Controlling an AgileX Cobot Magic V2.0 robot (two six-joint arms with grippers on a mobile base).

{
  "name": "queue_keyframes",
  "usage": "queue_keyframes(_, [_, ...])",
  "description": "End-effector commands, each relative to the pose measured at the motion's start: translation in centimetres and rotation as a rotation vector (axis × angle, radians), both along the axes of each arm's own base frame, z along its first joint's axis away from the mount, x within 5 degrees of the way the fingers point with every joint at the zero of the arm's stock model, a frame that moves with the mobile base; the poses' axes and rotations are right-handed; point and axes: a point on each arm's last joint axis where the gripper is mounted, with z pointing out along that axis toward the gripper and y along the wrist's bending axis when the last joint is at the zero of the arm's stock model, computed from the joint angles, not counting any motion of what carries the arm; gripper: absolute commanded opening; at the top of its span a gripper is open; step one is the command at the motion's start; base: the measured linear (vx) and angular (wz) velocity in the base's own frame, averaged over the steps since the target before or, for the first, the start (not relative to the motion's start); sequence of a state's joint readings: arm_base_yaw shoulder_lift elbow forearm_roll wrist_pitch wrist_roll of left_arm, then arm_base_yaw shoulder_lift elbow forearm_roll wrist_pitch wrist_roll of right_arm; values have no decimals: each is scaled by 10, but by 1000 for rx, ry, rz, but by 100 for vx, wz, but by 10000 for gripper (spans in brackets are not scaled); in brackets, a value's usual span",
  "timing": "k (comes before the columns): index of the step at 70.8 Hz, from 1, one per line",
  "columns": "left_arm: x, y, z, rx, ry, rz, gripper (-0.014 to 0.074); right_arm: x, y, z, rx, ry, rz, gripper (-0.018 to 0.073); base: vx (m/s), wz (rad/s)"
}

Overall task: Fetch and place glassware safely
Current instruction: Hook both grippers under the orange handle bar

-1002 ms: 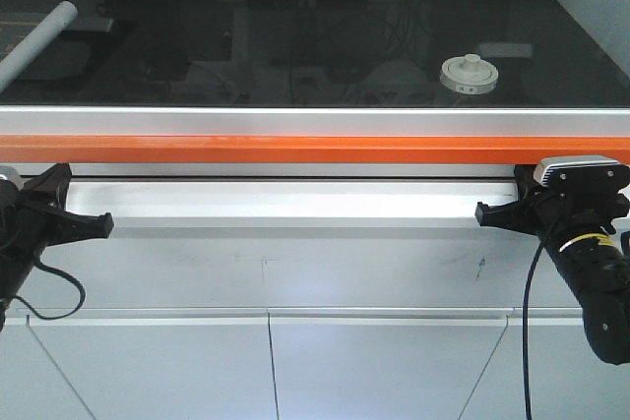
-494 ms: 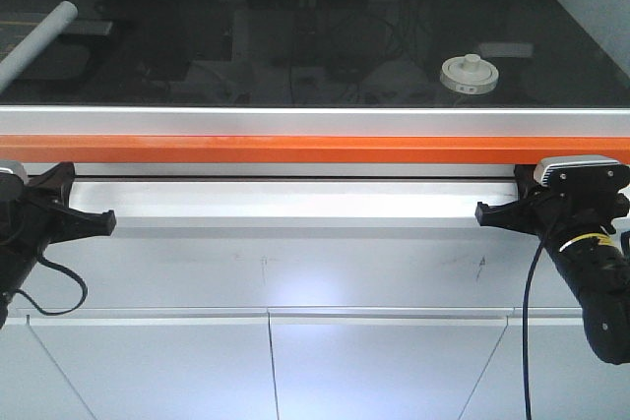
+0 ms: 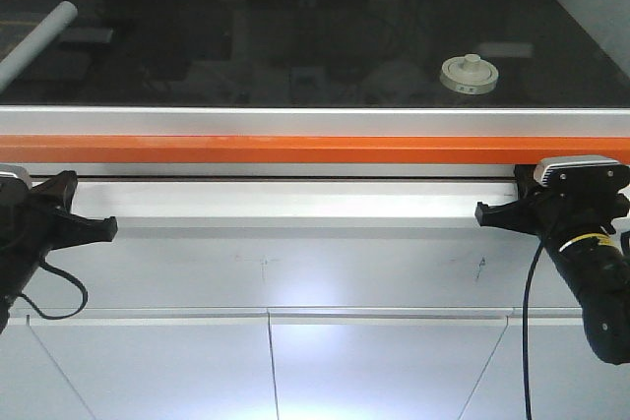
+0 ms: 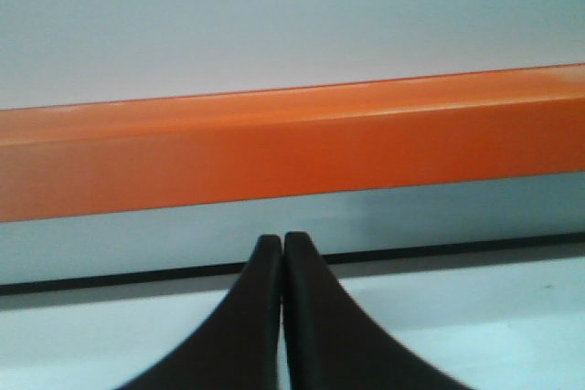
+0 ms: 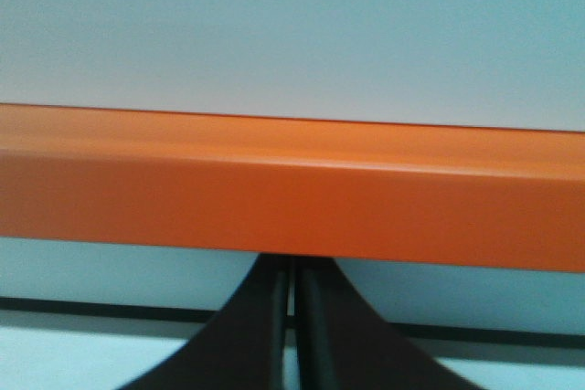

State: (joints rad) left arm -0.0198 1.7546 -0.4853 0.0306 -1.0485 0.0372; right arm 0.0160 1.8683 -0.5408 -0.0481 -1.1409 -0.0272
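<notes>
The glassware (image 3: 469,74), a squat clear jar under a cream-white lid with a central knob, stands on the black glossy tabletop (image 3: 295,36) at the right front. Both arms hang below the table's front edge, well short of the jar. My left gripper (image 3: 110,228) points inward at the lower left; in the left wrist view its black fingers (image 4: 265,267) press together with nothing between them. My right gripper (image 3: 482,212) points inward at the lower right, below the jar's side of the table. In the right wrist view it (image 5: 291,271) is shut and empty, tips just under the orange strip.
A long white tube (image 3: 39,36) lies at the table's far left. An orange strip (image 3: 315,150) under an aluminium rail (image 3: 315,122) runs along the front edge, above both grippers. White cabinet fronts (image 3: 295,361) fill the space below.
My left gripper has crept slightly to the right and down. The right arm and the jar have not moved.
</notes>
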Motion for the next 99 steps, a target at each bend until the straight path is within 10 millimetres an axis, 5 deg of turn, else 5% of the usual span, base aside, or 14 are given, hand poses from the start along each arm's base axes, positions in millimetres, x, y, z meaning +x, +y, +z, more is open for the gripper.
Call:
queue_keyframes(1, [9, -1, 22, -13, -138, 6, -7, 3, 0, 34, 4, -254, 4, 0, 0, 0])
queue_keyframes(18, [24, -2, 20, -13, -139, 6, -7, 3, 0, 34, 4, -253, 4, -1, 0, 0])
queue_keyframes(68, [23, -2, 32, -23, -270, 4, -7, 3, 1, 34, 2, -260, 12, -1, 0, 0])
queue_keyframes(99, [20, -2, 43, -20, -299, -3, -7, 7, 1, 54, -1, -314, 16, -1, 0, 0])
